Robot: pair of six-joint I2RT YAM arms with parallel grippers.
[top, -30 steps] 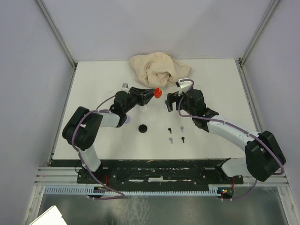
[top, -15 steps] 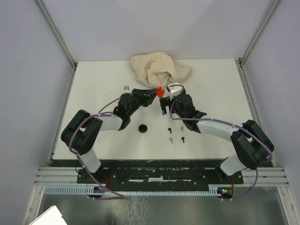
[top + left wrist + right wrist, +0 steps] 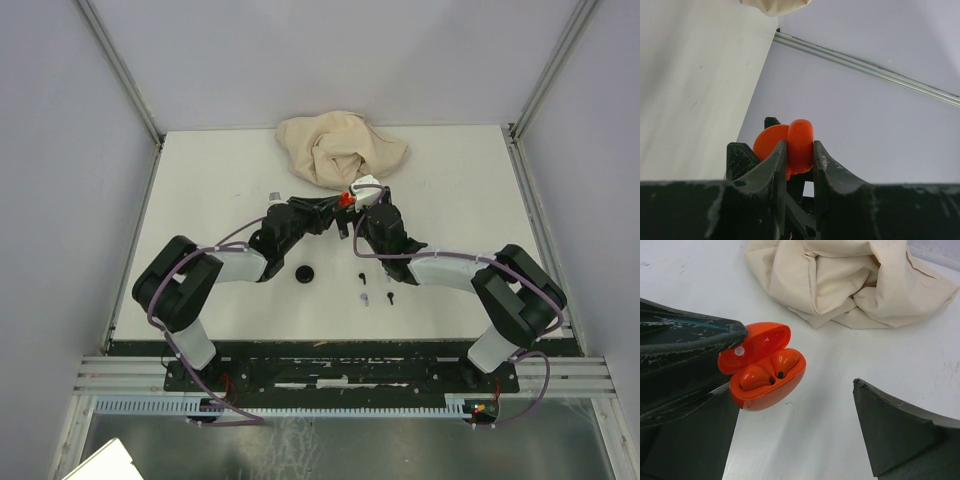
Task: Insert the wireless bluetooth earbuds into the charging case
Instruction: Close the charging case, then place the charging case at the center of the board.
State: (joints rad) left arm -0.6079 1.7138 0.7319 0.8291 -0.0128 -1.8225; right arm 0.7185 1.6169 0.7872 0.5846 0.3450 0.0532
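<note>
The red charging case (image 3: 765, 382) hangs above the table with its lid open, and two red earbuds (image 3: 771, 371) sit in its wells. My left gripper (image 3: 799, 147) is shut on the case (image 3: 792, 142), pinching it from both sides. In the top view the case (image 3: 345, 199) sits between the two gripper tips. My right gripper (image 3: 795, 435) is open just right of the case, with nothing between its fingers. Two black earbuds (image 3: 361, 277) and two pale earbuds (image 3: 388, 272) lie loose on the table nearer the arms.
A crumpled beige cloth (image 3: 340, 148) lies at the back of the white table (image 3: 200, 190), just behind the grippers. A black disc (image 3: 304, 274) rests left of the loose earbuds. Grey walls close in the table's sides.
My right gripper has swung left and come up close to the red case. The left gripper has carried the case slightly right. Both jaws kept their state.
</note>
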